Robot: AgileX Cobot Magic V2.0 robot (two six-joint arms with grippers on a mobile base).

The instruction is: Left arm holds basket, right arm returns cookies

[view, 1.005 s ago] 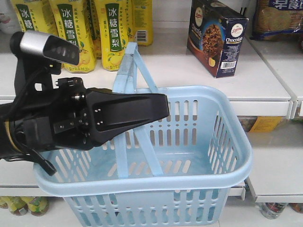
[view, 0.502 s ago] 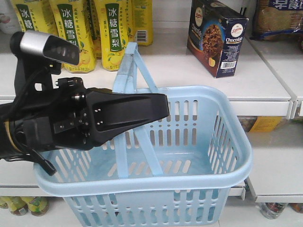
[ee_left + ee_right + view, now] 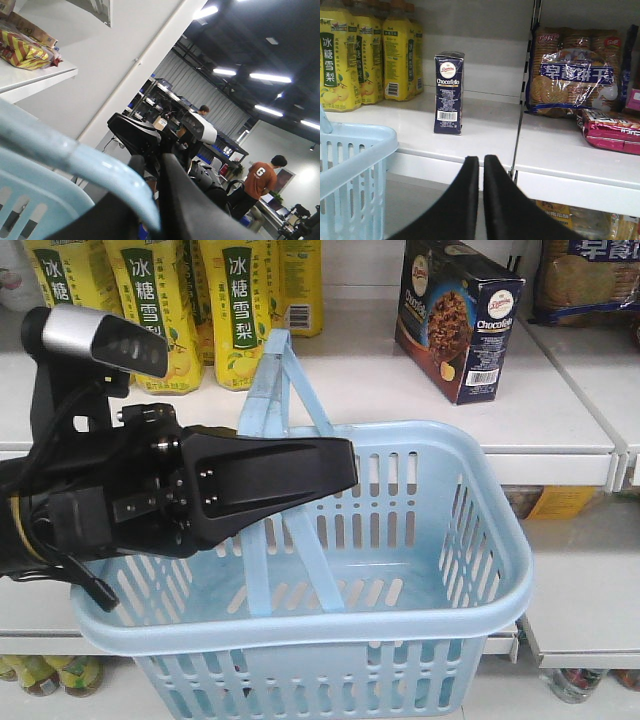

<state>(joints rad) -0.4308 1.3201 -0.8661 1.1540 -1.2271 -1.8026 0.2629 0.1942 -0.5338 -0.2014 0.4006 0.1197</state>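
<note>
Light blue plastic, the basket (image 3: 430, 540) hangs before the shelf (image 3: 560, 430) with both thin handles (image 3: 270, 400) raised together; the left gripper (image 3: 340, 465) reaches across them and pinches them. The cookies (image 3: 448, 93) stand upright on the shelf, near yellow cartons (image 3: 367, 60). The right gripper (image 3: 481, 162) is nearly closed, holding nothing, below and apart from the box.
</note>
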